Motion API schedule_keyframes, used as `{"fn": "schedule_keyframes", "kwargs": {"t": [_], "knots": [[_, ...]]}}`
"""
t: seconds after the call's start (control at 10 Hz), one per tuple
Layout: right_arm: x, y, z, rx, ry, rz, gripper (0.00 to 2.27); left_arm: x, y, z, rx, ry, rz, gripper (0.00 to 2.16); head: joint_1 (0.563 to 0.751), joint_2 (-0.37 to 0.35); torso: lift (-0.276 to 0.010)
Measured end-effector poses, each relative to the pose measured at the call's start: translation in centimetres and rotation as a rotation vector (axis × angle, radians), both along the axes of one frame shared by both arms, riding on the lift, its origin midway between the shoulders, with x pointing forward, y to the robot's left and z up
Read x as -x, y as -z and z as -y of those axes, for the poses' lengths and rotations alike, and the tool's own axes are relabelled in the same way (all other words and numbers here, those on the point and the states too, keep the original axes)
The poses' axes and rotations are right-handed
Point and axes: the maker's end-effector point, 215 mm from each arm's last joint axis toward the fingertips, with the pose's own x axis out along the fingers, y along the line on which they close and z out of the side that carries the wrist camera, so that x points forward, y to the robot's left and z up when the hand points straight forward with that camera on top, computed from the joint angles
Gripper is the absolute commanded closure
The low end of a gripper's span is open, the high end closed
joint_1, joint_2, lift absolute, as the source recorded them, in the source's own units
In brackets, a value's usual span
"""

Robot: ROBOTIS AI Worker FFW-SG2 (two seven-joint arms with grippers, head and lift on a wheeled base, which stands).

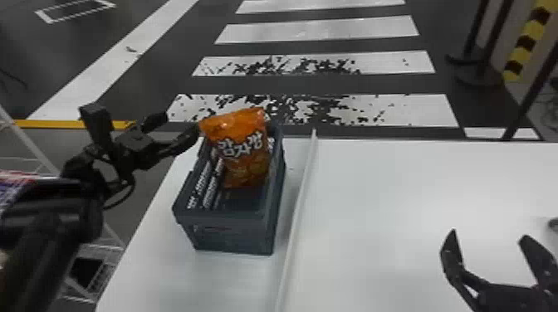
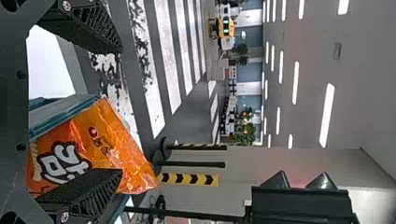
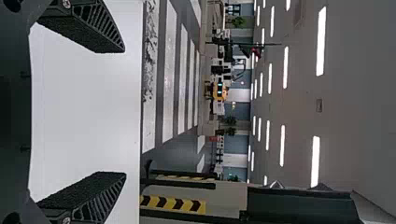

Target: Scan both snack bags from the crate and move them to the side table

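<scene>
An orange snack bag stands upright in the dark grey crate, its top rising above the rim. Just left of the bag's upper corner is my left gripper, open. In the left wrist view the left gripper has its fingers wide apart; the orange bag lies partly behind the lower one, beside the crate's rim. Whether a second bag is inside the crate I cannot tell. Over the right part of the white table, my right gripper is open; the right wrist view shows this gripper with nothing between its fingers.
A raised white strip runs along the white table right of the crate. A small dark object sits at the right edge. Wire shelving and a red, white and blue item are at the left.
</scene>
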Motion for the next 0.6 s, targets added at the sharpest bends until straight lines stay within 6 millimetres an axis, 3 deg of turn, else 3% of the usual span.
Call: {"fn": "schedule_keyframes", "kwargs": {"t": [0.3, 0.6], "knots": [[0.2, 0.2, -0.2, -0.002, -0.003, -0.005, 0.06, -0.9, 1.9, 1.2, -0.063, 0.039, -0.033, 0.08, 0.695, 0.152, -0.099], [0.4, 0.4, -0.2, -0.002, -0.004, -0.009, 0.06, -2.7, 2.5, 1.9, -0.119, 0.044, -0.011, 0.08, 0.695, 0.143, -0.099]]}}
